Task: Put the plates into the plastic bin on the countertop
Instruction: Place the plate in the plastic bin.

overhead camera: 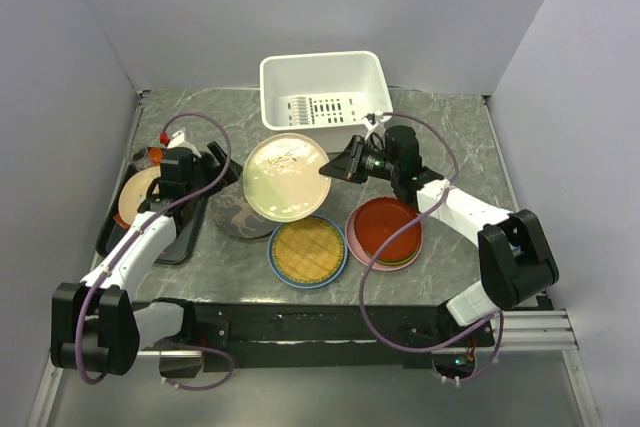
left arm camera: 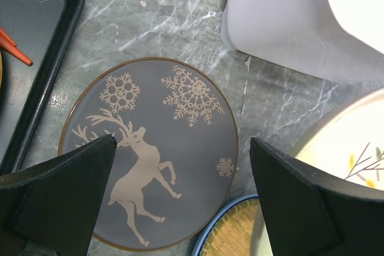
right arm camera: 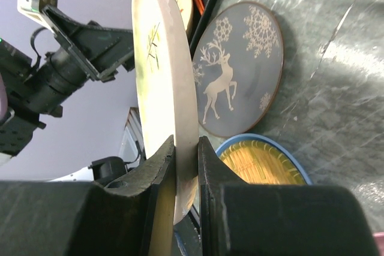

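The right claw (right arm camera: 186, 148) pinches the round cream leaf-sprig plate (overhead camera: 285, 177) by its rim. The left claw (left arm camera: 182, 151) hangs spread above the round grey reindeer plate (left arm camera: 180, 118).

Left arm (overhead camera: 135, 242): reaches from its base toward 1 o'clock. Left pincer (left arm camera: 182, 148) points rightward, slanting down, fingers spread wide, nothing between them.

Right arm (overhead camera: 465, 209): elbow bent at 4 o'clock, forearm runs toward 10 o'clock. Right pincer (right arm camera: 186, 154) points to 9 o'clock, fingers clamped on the rim of the cream plate (right arm camera: 162, 76).
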`<state>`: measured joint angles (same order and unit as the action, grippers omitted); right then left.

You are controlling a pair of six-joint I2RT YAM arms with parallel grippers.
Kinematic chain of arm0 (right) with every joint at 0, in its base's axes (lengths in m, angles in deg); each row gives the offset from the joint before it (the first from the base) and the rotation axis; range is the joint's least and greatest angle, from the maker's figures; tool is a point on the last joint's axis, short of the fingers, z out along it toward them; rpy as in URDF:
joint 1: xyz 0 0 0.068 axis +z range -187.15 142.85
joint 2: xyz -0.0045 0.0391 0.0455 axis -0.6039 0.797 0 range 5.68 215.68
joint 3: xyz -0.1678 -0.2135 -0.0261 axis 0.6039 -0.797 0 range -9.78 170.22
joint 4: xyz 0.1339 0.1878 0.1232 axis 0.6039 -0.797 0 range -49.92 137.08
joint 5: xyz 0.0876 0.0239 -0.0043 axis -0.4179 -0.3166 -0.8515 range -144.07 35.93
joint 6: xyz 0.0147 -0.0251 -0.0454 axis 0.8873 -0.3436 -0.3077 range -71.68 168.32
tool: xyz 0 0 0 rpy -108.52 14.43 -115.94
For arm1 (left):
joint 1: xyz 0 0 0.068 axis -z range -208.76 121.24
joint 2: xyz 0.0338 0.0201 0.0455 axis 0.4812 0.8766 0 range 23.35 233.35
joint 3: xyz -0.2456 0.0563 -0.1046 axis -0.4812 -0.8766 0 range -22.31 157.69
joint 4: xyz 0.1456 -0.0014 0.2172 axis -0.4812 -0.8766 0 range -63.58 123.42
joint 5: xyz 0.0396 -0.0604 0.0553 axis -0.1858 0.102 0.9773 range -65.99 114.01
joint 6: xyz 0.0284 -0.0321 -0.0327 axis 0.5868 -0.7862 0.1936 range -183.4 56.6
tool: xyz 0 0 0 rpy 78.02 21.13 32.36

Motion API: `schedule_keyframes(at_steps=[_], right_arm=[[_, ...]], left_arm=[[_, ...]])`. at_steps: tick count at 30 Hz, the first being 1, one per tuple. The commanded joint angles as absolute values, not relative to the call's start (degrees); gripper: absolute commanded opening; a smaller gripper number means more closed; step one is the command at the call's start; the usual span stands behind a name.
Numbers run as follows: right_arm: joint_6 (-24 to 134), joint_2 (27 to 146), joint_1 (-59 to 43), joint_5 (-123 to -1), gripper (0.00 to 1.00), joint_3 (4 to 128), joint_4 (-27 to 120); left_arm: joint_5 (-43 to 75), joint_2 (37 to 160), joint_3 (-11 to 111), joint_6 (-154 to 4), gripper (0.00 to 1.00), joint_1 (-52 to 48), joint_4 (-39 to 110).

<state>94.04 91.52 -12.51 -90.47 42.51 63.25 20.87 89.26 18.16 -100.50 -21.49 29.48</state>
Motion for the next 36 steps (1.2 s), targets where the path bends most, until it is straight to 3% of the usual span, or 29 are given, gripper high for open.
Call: schedule_keyframes(at_steps=[1,36], right_arm=[[95.6,89.6,-13.9,-94.1,0.00,47.3,70.1],[96.4,95.4,-21.2,-94.9,0.00,58.8,68.7]], left_arm=[[21.2,88.0,17.8,-99.9,0.99,-21.3,30.8],[18.8,89.8,18.5,-98.5,0.99,-21.3,30.9]])
